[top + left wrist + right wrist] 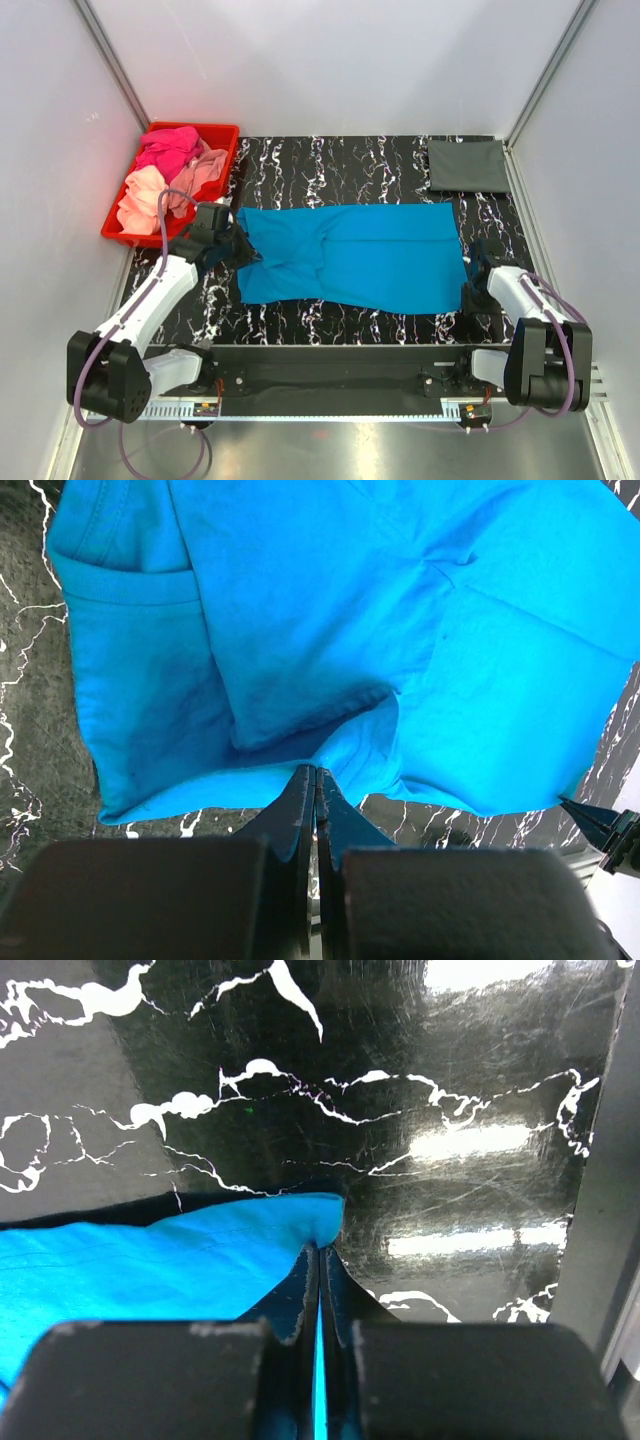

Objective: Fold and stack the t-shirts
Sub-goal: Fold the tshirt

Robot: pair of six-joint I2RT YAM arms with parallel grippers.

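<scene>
A bright blue t-shirt (350, 256) lies spread across the middle of the black marbled table, partly folded lengthways. My left gripper (236, 243) is shut on its left end; in the left wrist view the cloth (300, 630) bunches up right at the closed fingertips (316, 772). My right gripper (470, 270) is shut on the shirt's right corner (200, 1250), with blue cloth showing between the closed fingers (321, 1250). A folded dark grey t-shirt (467, 165) lies at the back right. Hot pink, peach and salmon t-shirts (170, 172) are heaped in a bin.
The red plastic bin (222, 132) stands at the back left corner, close behind my left arm. White walls enclose the table on three sides. A metal rail (330, 355) carries both arm bases along the near edge.
</scene>
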